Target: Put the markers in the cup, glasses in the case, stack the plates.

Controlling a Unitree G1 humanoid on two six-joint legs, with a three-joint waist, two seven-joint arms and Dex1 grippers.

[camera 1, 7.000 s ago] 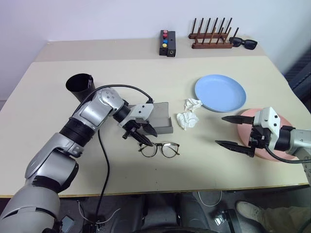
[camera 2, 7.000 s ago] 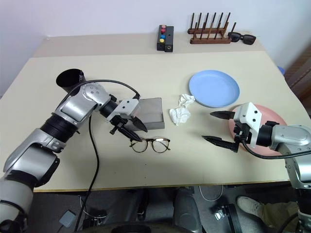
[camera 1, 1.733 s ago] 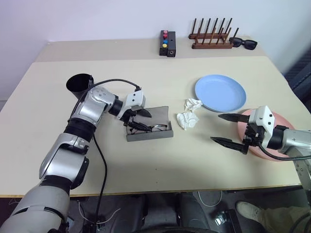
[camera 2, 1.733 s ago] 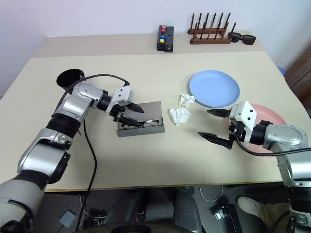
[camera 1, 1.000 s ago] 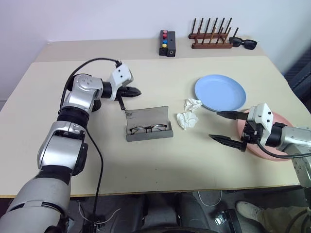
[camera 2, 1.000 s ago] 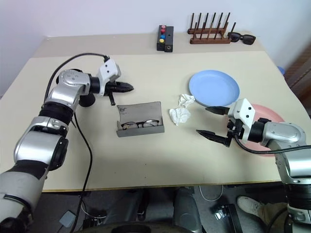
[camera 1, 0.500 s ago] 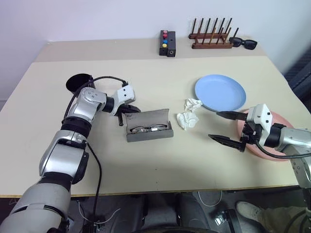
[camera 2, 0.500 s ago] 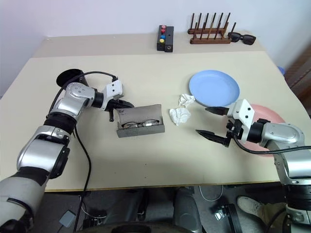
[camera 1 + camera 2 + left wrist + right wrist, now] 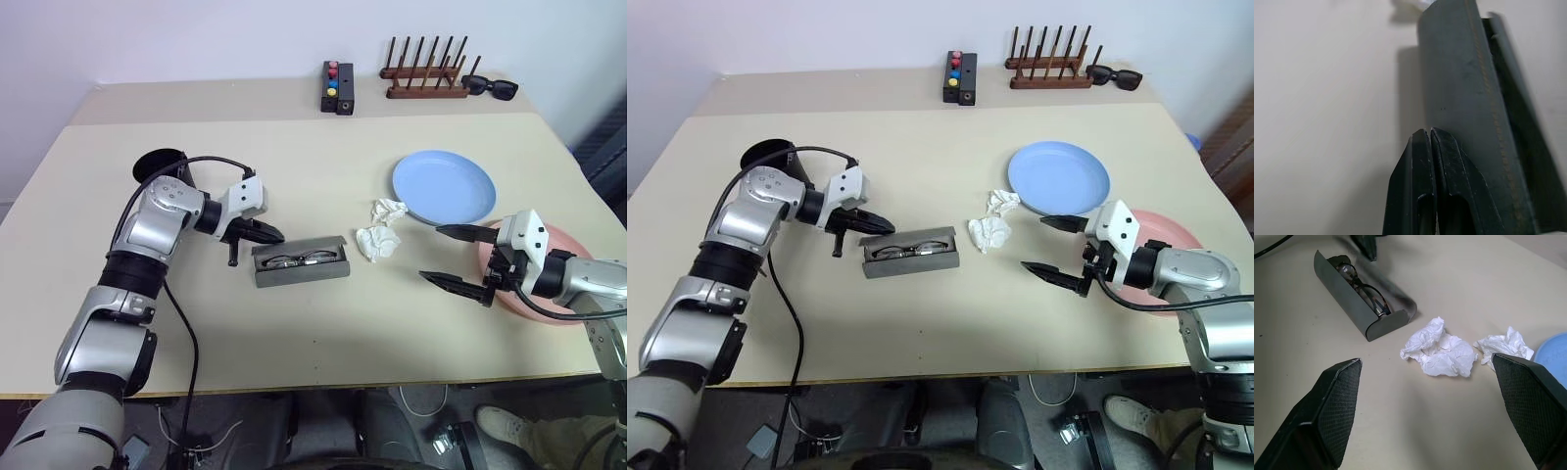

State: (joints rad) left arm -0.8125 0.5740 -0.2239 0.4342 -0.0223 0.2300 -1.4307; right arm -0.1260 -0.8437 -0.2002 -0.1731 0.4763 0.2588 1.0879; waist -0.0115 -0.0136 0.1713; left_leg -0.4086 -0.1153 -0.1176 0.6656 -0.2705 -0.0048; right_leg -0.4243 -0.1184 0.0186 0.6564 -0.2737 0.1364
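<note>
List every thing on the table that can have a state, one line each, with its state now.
case: lid partly lowered, not shut
glasses: lying inside the case
left gripper: shut, at the case's lid
right gripper: open, holding nothing
blue plate: flat on the table, unstacked
pink plate: flat on the table, apart from the blue one
cup: upright
tissues: crumpled
sunglasses: unfolded, by the rack
</note>
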